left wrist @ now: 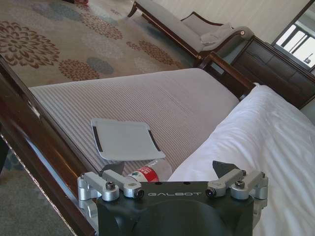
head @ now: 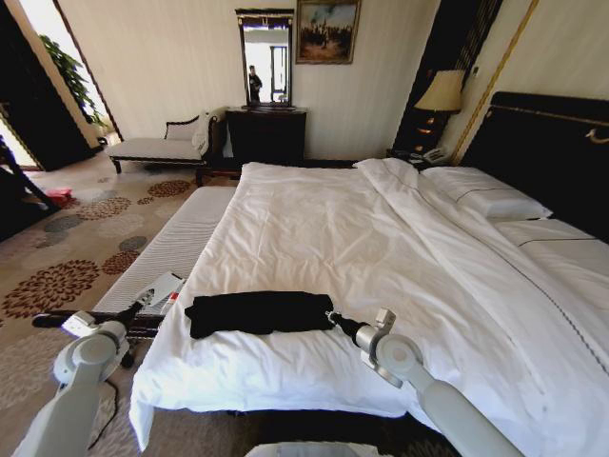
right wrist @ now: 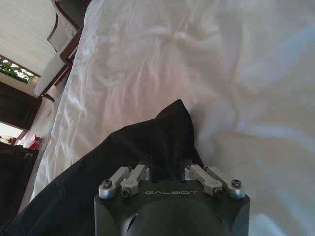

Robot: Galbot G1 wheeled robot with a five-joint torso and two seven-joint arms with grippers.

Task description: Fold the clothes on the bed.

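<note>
A hotel-style room surrounds the bed (head: pixel 400 248), whose white duvet (head: pixel 314 238) spreads from the dark headboard (head: pixel 552 152) toward the robot, with a striped bench (head: pixel 171 248) along the side away from the headboard and a patterned carpet (head: pixel 57 276) beyond that. The clothes (head: pixel 259 311), a black T-shirt already gathered into a narrow band, lie on the duvet near the bed's long side edge, closest to the robot; the long axis runs across the bed, one end pointing toward the bench and the other toward the headboard side. The head view shows the right gripper (head: pixel 332 318) at the headboard-side end of the shirt, and the right wrist view adds what that angle hides: the fingers drawn narrow and pressed into the black cloth (right wrist: pixel 128 167), letting go of its edge. The left gripper (head: pixel 141 301) hangs off the bed over the bench; the left wrist view shows its jaws spread wide and holding nothing, with a white tray (left wrist: pixel 127 140) and a plastic bottle (left wrist: pixel 147 172) lying on the bench just beside the duvet's edge.
</note>
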